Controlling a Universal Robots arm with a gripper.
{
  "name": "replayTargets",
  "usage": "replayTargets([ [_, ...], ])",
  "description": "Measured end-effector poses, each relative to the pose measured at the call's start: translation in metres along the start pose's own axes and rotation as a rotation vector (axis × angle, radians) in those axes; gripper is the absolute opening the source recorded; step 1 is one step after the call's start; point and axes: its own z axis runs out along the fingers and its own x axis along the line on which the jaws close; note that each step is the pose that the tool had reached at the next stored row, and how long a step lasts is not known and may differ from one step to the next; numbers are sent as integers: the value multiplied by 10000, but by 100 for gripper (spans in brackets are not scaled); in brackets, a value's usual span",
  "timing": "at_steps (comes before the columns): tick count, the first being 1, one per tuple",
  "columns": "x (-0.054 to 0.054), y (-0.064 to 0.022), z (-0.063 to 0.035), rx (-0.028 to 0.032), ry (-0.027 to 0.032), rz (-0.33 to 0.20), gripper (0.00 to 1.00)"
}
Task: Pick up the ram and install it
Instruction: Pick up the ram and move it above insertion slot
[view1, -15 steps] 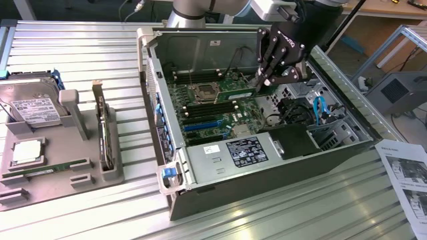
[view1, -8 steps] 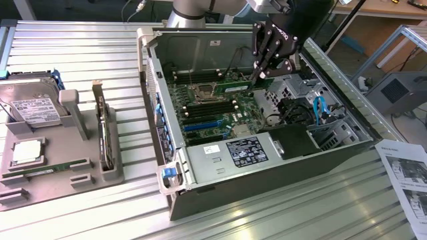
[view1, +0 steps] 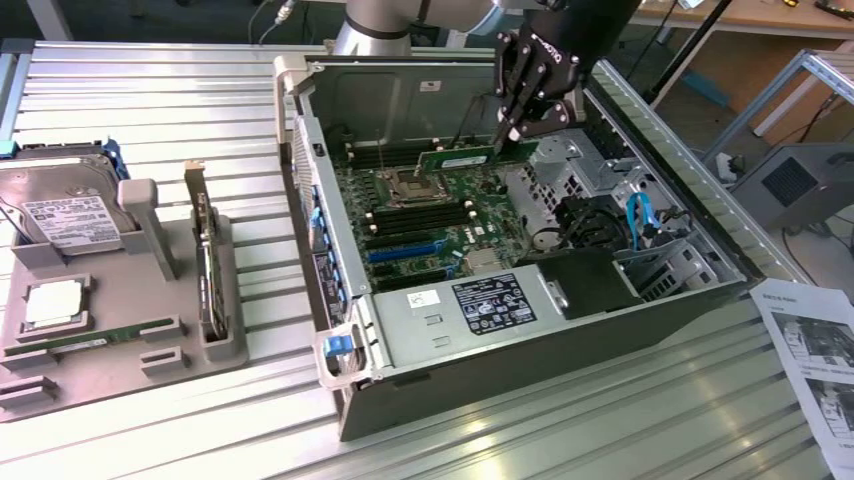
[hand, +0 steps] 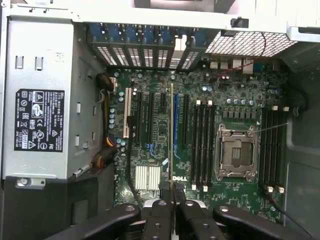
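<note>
A robotics lab: aluminium-profile bench (view1: 160, 100), open computer case (view1: 534, 365) (grey parts fixture (view1: 94, 380) alongside).

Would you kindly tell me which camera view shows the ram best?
The exterior view: the ram shows its green face, held in the pincer. The wrist view shows it edge-on, a thin line.

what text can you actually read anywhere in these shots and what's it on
"DELL": white letters on the motherboard, near its edge by the heatsink.
Power supply label: certification marks and small print, too small to read.
Hard drive label: too small to read.
Paper sheet: print too blurred to read.
</note>
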Motion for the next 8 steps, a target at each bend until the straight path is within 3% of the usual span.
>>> replayTargets([
  [8,-223,-10,15,2,1,0,13],
])
